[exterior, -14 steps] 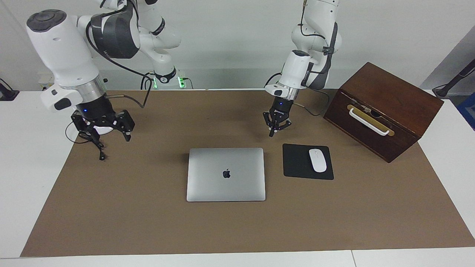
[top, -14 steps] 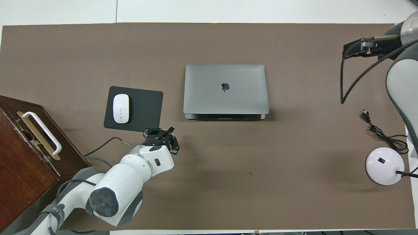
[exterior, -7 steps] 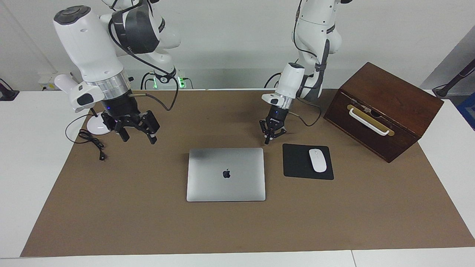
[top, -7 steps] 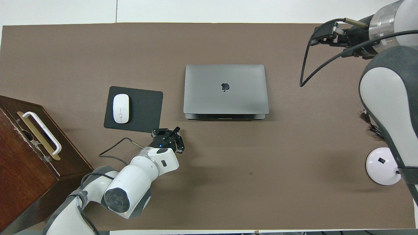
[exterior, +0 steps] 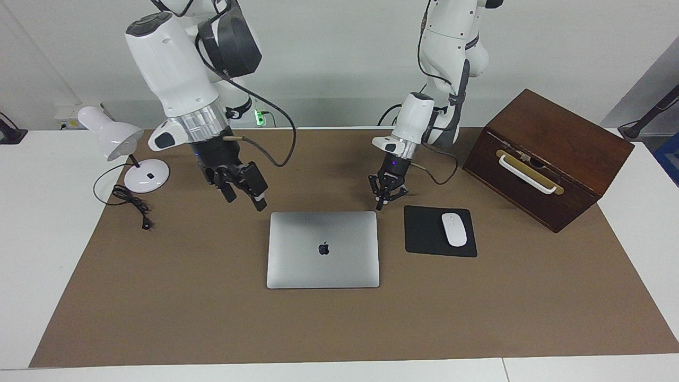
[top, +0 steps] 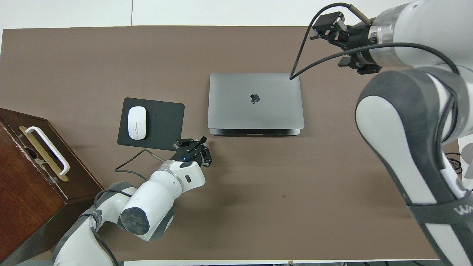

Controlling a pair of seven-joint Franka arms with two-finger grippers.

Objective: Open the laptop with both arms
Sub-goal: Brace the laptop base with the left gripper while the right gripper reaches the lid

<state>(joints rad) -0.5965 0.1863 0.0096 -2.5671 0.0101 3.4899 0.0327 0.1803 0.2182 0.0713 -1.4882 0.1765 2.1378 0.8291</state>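
The laptop (exterior: 323, 249) lies closed on the brown mat, its silver lid with the apple logo facing up; it also shows in the overhead view (top: 255, 101). My right gripper (exterior: 245, 202) is open and empty, raised over the mat by the laptop's corner at the right arm's end; in the overhead view the right gripper (top: 322, 29) shows past that corner. My left gripper (exterior: 381, 203) hangs low, fingers together, just off the laptop's corner at the left arm's end, between the laptop and the mouse pad. It also shows in the overhead view (top: 192, 143). Neither gripper touches the laptop.
A black mouse pad (exterior: 424, 233) with a white mouse (exterior: 454, 229) lies beside the laptop toward the left arm's end. A dark wooden box (exterior: 549, 156) with a white handle stands past it. A white desk lamp (exterior: 114, 139) and its cable (exterior: 130, 204) sit at the right arm's end.
My right gripper has swung from the lamp side toward the laptop's corner, uncovering the lamp. My left gripper has come lower and closer to the laptop's other corner. The laptop has not moved.
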